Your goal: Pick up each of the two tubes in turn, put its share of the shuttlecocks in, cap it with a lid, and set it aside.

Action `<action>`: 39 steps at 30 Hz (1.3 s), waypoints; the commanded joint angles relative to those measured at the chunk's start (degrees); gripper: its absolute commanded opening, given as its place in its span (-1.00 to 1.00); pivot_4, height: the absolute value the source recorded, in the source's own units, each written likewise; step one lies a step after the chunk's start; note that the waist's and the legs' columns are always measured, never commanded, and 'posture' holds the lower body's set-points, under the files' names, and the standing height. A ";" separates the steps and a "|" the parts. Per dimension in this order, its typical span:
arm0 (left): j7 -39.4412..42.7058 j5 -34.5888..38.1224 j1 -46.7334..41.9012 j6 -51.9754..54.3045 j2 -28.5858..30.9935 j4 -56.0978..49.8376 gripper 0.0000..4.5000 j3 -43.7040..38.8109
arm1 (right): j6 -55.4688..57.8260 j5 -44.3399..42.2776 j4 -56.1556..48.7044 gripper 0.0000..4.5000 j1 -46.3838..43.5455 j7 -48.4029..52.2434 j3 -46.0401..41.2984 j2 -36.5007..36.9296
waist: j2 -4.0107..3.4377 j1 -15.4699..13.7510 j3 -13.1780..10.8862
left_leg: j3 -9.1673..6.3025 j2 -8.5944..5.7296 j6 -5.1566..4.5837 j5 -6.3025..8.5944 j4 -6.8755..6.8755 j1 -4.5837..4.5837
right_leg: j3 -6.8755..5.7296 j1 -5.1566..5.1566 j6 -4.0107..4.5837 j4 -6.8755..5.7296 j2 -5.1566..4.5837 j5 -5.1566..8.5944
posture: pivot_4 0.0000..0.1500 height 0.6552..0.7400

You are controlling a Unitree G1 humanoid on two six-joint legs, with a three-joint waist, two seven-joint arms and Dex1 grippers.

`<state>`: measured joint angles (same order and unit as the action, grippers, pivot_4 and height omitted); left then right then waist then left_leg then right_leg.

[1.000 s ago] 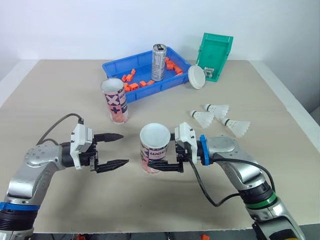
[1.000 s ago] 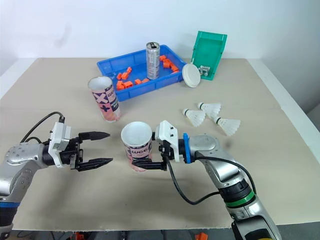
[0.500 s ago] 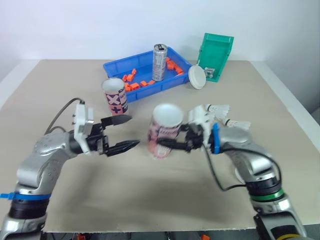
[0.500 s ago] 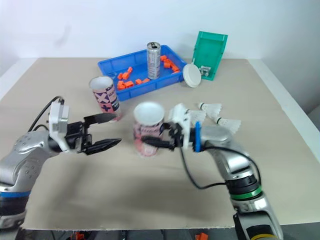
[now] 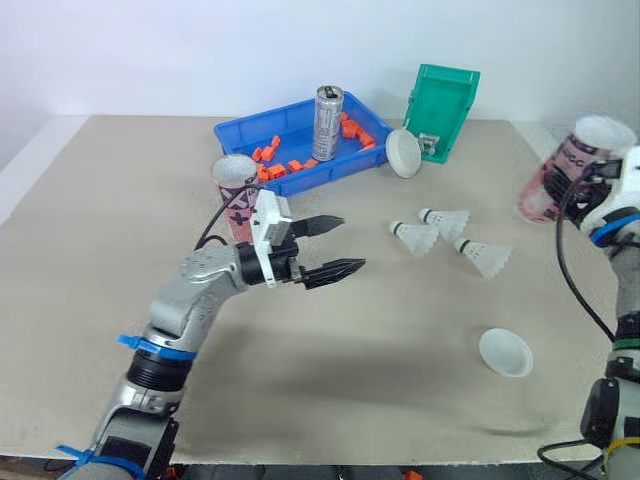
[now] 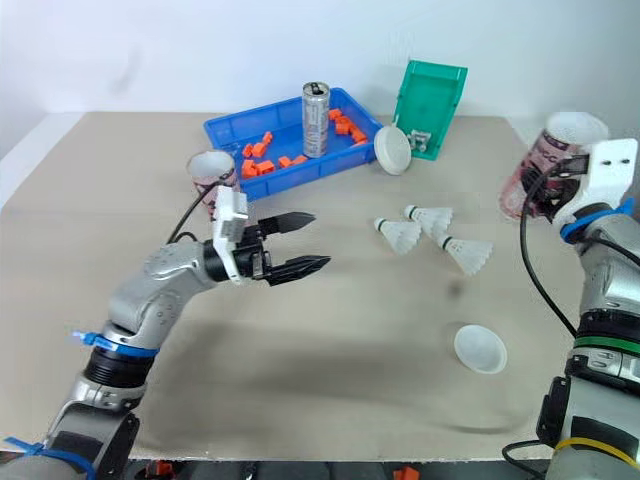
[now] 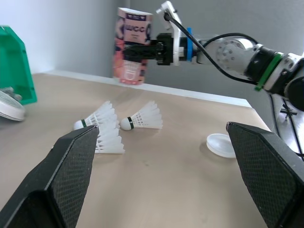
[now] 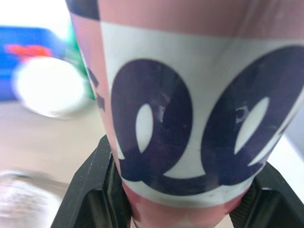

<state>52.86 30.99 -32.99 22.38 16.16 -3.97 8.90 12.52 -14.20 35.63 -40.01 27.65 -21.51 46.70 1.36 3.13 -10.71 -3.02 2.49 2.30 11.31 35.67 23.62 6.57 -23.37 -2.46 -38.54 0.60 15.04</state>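
My right gripper [image 6: 552, 185] is shut on a pink printed tube [image 6: 540, 165] and holds it in the air at the far right, slightly tilted with its open mouth up. In the right wrist view the tube [image 8: 190, 123] sits between both fingers [image 8: 90, 185]. My left gripper [image 5: 352, 243] hovers open over the middle of the table, holding nothing. The second tube [image 5: 233, 185] stands upright behind my left arm. Three shuttlecocks [image 5: 445, 232] lie to the right of the left gripper. One white lid [image 5: 505, 352] lies at the front right. Another lid [image 5: 404, 153] leans on the blue tray's right end.
A blue tray [image 5: 300, 175] with orange pieces and a metal can [image 5: 327, 122] sits at the back. A green bin [image 5: 445, 110] stands tipped beside it. The table's right edge runs close to the held tube.
My right gripper has lifted the tube off the table and swung it far to the right. A white lid now lies at the front right. My left gripper has moved toward the shuttlecocks.
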 commanded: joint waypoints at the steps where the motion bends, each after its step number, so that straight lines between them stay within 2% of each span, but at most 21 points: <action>1: -1.05 -2.70 -2.68 -2.59 -1.84 1.50 1.00 0.37 | -4.77 1.09 4.74 0.06 0.12 -3.28 -2.27 1.68 | -0.02 -0.05 0.00 | -0.01 -0.01 0.00 0.00 0.01 -0.01 | -0.01 0.03 -0.01 0.00 0.00 0.00 | 1.00 1.00; 8: -1.21 -2.87 -3.79 -2.50 -3.48 1.27 1.00 -0.23 | -9.59 2.19 19.10 0.06 -0.62 -5.94 -1.98 1.57 | -0.09 -0.01 0.01 | 0.22 -0.09 0.01 -0.01 0.08 -0.09 | 0.29 0.09 -0.18 0.01 -0.03 -0.06 | 1.00 1.00; 11: -0.91 -3.06 -3.31 -2.42 -3.17 0.65 1.00 -0.34 | -9.83 1.12 23.01 0.55 -1.30 -4.66 -2.47 1.24 | -0.08 0.02 0.01 | 0.38 -0.10 0.01 -0.01 0.09 -0.23 | 0.47 0.19 -0.51 0.07 -0.03 0.00 | 1.00 1.00; 13: -0.96 -3.06 -3.21 -2.35 -3.02 0.44 1.00 -0.50 | -9.66 0.83 24.09 0.99 -1.43 -3.23 -2.15 1.02 | -0.09 0.03 0.01 | 0.38 -0.10 0.02 -0.02 0.10 -0.22 | 0.50 0.22 -0.62 0.18 -0.02 -0.07 | 1.00 1.00; 20: -1.26 -2.55 -3.29 -1.85 -2.67 -0.21 1.00 -1.08 | -10.12 2.97 25.88 0.99 -0.61 -2.56 -0.24 2.37 | -0.10 0.14 0.01 | 0.56 -0.25 0.04 -0.04 0.10 -0.18 | 0.91 0.23 -0.81 0.34 -0.04 -0.18 | 1.00 1.00; 32: 0.43 -1.33 -1.85 -1.01 -0.09 -0.29 1.00 -2.15 | -6.92 3.02 22.61 0.99 6.45 5.95 0.18 7.37 | -0.11 0.14 0.01 | 0.55 -0.45 0.04 -0.04 0.10 -0.14 | 1.07 0.25 -0.88 0.35 -0.12 -0.16 | 1.00 1.00; 35: -0.49 -0.87 -0.37 0.39 1.84 -1.14 1.00 -3.55 | -5.11 0.89 18.49 0.99 10.11 10.34 -1.32 9.08 | -0.11 0.15 0.01 | 0.55 -0.45 0.04 -0.04 0.10 -0.15 | 1.08 0.26 -0.89 0.36 -0.12 -0.15 | 1.00 1.00; 39: -4.92 1.10 3.50 6.11 4.73 -5.35 1.00 -7.16 | 0.07 -5.17 5.42 0.99 16.23 16.55 -5.69 10.20 | -0.17 0.60 0.05 | 0.55 -0.44 0.04 -0.04 0.10 -0.16 | 1.09 0.27 -1.07 0.35 -0.12 -0.05 | 1.00 1.00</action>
<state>49.51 30.64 -29.88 26.85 20.10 -6.08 3.99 10.93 -16.21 47.18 -23.88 42.06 -24.08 54.26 1.19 3.73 -10.66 -2.47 2.07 2.34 11.27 35.76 23.46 7.67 -23.10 -3.53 -38.20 0.48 14.99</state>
